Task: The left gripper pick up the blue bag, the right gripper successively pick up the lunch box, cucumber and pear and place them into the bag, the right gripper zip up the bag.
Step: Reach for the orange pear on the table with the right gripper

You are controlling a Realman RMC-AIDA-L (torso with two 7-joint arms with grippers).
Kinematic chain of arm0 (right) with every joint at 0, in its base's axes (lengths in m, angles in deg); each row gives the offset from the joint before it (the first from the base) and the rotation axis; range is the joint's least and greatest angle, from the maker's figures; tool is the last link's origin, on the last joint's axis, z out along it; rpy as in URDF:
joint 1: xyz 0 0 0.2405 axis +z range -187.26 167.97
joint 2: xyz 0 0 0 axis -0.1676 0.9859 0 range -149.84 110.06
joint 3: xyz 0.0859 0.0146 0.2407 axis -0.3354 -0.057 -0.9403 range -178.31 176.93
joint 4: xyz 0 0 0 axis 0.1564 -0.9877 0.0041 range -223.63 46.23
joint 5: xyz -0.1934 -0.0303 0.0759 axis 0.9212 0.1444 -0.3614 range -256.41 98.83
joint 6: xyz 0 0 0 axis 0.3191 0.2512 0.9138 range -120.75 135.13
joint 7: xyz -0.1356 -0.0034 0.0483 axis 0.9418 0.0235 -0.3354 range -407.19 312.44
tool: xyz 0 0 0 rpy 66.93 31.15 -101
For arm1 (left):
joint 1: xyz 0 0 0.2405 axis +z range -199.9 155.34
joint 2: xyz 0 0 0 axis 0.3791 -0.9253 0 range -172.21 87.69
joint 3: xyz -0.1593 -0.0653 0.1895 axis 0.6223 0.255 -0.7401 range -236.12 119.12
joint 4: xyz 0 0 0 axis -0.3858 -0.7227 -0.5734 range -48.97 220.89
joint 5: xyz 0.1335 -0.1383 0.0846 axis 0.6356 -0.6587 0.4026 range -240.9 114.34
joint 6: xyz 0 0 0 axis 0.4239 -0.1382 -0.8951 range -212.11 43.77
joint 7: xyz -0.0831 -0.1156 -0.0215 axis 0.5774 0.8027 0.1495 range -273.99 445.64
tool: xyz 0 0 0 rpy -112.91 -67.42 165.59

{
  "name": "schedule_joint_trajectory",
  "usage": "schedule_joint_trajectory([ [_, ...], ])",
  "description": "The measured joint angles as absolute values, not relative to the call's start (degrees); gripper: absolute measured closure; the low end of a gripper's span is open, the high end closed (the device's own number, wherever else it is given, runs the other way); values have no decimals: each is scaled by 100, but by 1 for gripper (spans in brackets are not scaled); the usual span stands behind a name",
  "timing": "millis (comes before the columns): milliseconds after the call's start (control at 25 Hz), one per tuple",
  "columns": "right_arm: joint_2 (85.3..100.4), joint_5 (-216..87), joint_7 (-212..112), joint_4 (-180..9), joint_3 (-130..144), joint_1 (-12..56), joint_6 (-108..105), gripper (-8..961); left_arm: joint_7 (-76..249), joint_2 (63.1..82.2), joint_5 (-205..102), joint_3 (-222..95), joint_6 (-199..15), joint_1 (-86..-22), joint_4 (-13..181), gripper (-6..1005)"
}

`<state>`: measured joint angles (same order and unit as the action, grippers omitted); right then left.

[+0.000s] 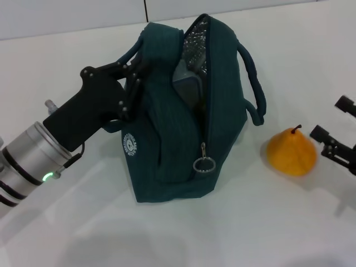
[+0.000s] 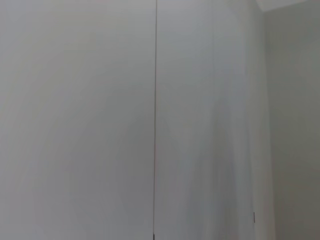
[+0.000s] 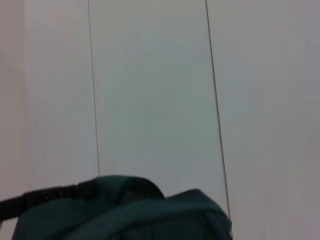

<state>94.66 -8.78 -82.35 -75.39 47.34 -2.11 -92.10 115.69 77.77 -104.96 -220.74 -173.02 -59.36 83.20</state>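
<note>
Hidden: my right hand (image 1: 338, 130) half cut off at the edge, fingers spread.
Left hand (image 1: 131, 83): clamped on bag handle.
Counted: one blue bag (image 1: 183, 117), unzipped; one pear (image 1: 291, 151) beside it on the surface (image 1: 250, 233).

The left arm (image 1: 28, 161) is a silver cylinder with black rings and a green light, ending in a matte black left gripper (image 1: 132, 83). The right gripper (image 1: 336, 139) is black too.

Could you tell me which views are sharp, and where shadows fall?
Head view: sharp; soft shadows lie on the white table under the bag and beside the pear. Left wrist view: only a featureless wall. Right wrist view: the bag's top is blurred and dark.
</note>
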Motion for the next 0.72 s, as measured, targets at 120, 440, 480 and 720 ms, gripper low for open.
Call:
schedule_joint_trajectory([
  [120, 9468, -875, -8093, -7662, 4734, -161, -9114, 169, 11524, 7782, -10496, -22074, -17306, -5925, 8279, 954],
  [440, 9482, -819, -8075, -7867, 4755, 32, -8924, 191, 11438, 7781, -10489, -22074, -17335, -5858, 8262, 954],
  [480, 9501, -805, -8089, -7896, 4758, 90, -8834, 194, 11431, 7780, -10492, -22074, -17337, -5855, 8262, 954],
  [720, 9523, -790, -8079, -7951, 4835, 172, -8603, 419, 11430, 7777, -10496, -22074, -17347, -5852, 8262, 954],
])
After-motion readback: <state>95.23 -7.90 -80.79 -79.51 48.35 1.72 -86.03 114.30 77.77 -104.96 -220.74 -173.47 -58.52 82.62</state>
